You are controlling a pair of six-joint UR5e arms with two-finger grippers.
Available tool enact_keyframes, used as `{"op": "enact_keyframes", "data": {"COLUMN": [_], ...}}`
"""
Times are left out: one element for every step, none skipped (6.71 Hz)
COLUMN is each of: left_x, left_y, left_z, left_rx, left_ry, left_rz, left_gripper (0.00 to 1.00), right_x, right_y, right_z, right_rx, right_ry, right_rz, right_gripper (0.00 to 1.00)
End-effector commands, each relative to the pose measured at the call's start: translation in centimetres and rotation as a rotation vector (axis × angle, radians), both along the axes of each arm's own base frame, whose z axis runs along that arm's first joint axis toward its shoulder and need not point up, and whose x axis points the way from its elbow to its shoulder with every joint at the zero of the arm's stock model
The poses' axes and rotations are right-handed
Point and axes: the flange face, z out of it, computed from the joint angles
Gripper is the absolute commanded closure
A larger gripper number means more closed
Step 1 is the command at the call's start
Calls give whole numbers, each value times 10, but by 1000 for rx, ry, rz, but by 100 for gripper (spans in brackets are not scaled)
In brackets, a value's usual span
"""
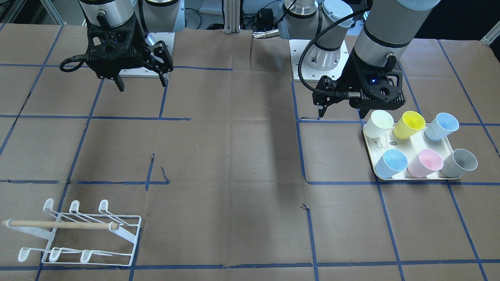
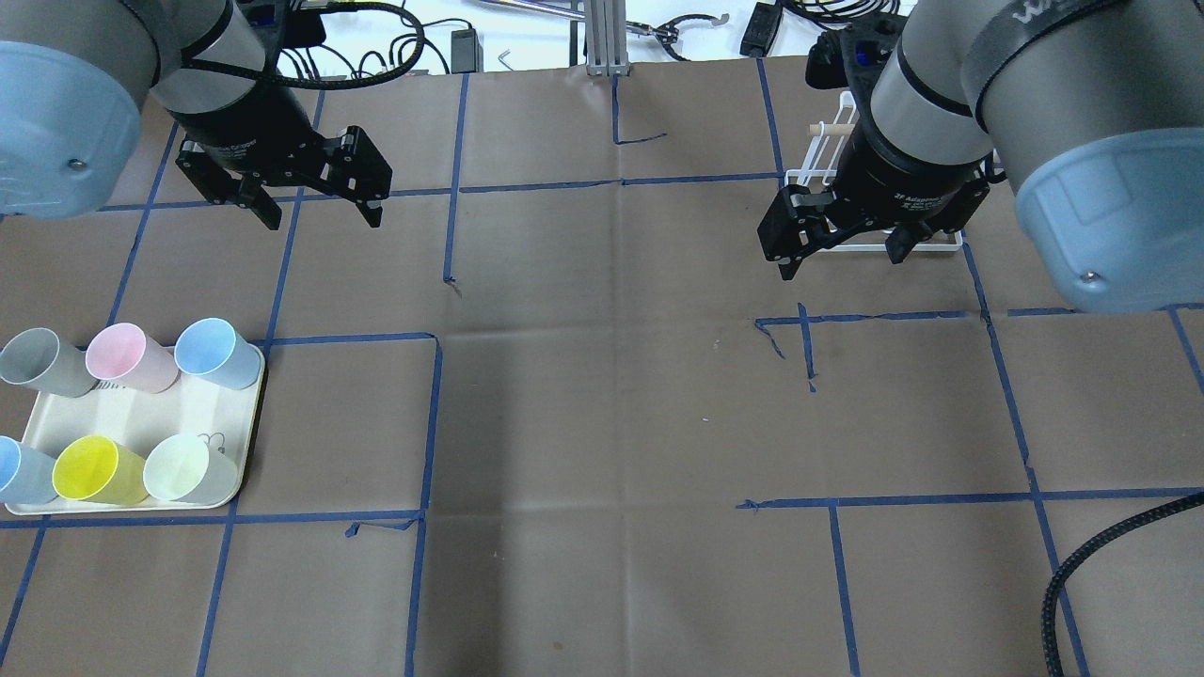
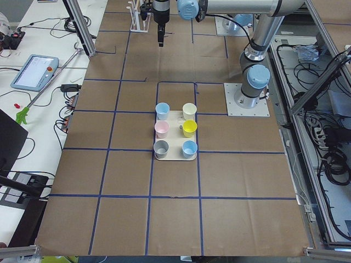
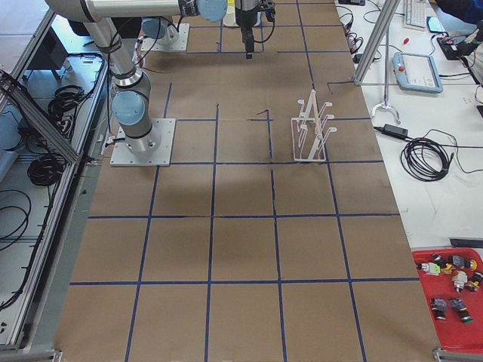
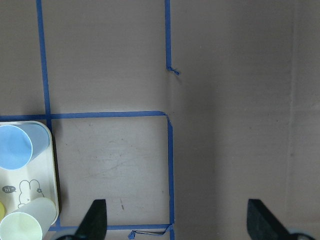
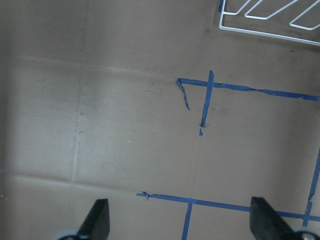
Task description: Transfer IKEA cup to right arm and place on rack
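Note:
Several IKEA cups stand on a cream tray (image 1: 394, 147): white (image 1: 381, 123), yellow (image 1: 409, 124), blue (image 1: 441, 126), a second blue (image 1: 390, 163), pink (image 1: 425, 162) and grey (image 1: 459, 162). The tray also shows in the overhead view (image 2: 230, 414). My left gripper (image 2: 318, 216) hovers open and empty beyond the tray; in its wrist view (image 5: 177, 222) the tray sits at the lower left. My right gripper (image 2: 840, 261) is open and empty, above the paper in front of the white wire rack (image 1: 78, 234). The right arm partly hides the rack in the overhead view (image 2: 926, 244).
Brown paper with a blue tape grid (image 2: 621, 376) covers the table. The rack's base corner shows at the top of the right wrist view (image 6: 270, 17). Cables and a pendant (image 4: 417, 72) lie off the table's far side.

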Motion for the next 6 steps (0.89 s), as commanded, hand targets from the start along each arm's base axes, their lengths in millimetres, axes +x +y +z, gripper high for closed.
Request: {"op": "enact_keyframes", "data": {"left_x": [0,0,0,0,0,0], "left_y": [1,0,0,1,0,1], "left_z": [1,1,1,2,1,2], "left_rx": [-2,-2,-2,-3,-2,-5], "left_ry": [0,0,0,0,0,-2], "left_rz": [-2,-4,-4,-5,-4,-7], "left_gripper": [0,0,0,0,0,0], "right_x": [0,0,0,0,0,0], "right_y": [1,0,1,0,0,1], "right_z": [1,0,-1,0,-1,0], "right_rx": [-1,0,8,2,2,2], "right_ry": [0,0,1,0,-2,0], "right_rz": [0,0,0,0,-5,-4], "right_gripper": [0,0,0,0,0,0]}}
